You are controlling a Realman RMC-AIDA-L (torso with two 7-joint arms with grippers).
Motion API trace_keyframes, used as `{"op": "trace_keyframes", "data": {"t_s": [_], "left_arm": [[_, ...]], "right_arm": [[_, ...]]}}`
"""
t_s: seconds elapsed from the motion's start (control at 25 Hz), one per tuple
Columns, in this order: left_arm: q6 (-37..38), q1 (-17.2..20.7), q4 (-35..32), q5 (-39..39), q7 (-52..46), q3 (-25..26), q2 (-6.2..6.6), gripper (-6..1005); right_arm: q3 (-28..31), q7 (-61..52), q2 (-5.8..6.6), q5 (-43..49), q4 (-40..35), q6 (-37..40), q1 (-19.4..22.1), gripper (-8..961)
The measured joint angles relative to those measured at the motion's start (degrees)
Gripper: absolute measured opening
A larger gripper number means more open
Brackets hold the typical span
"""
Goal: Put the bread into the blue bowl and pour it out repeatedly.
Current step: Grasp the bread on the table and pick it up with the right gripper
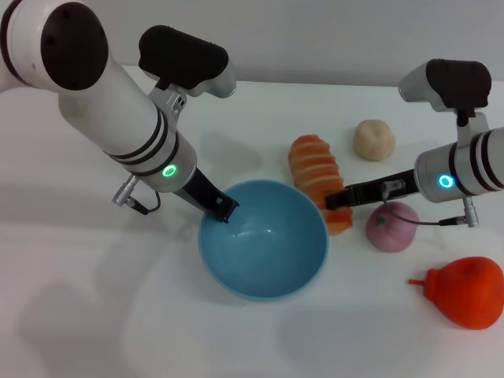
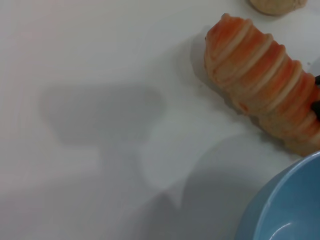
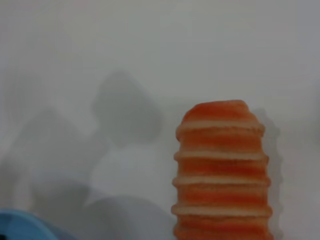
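The blue bowl stands empty on the white table, and its rim also shows in the left wrist view. My left gripper is shut on the bowl's far-left rim. The bread, a ridged loaf with orange and cream stripes, lies on the table just beyond the bowl's right side; it also appears in the left wrist view and the right wrist view. My right gripper reaches in from the right and is part open at the near end of the loaf.
A small round beige bun sits to the right of the loaf's far end. A pink round fruit lies under my right arm, and an orange pear-shaped toy rests at the front right. Bare table stretches to the front left.
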State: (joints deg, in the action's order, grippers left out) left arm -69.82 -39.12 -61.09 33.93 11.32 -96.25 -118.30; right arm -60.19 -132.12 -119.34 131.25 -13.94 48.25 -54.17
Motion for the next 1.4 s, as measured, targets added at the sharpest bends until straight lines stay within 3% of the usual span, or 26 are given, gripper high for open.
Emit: {"op": "trace_keyframes", "data": {"t_s": [0.52, 1.04, 1.4], "left_arm": [[0.2, -0.35, 0.02, 0.0, -0.41, 0.42, 0.09, 0], [-0.11, -0.61, 0.0, 0.0, -0.5, 0.54, 0.09, -1], [-0.45, -0.76, -1.12, 0.0, -0.52, 0.56, 0.25, 0]], "right_arm": [[-0.19, 1.42, -0.28, -0.09, 0.01, -2.53, 0.56, 368], [-0.19, 5.41, -0.23, -1.87, 0.02, -2.61, 0.82, 234], [0.4, 8.19, 0.17, -6.1, -4.96, 2.34, 5.53, 178]]}}
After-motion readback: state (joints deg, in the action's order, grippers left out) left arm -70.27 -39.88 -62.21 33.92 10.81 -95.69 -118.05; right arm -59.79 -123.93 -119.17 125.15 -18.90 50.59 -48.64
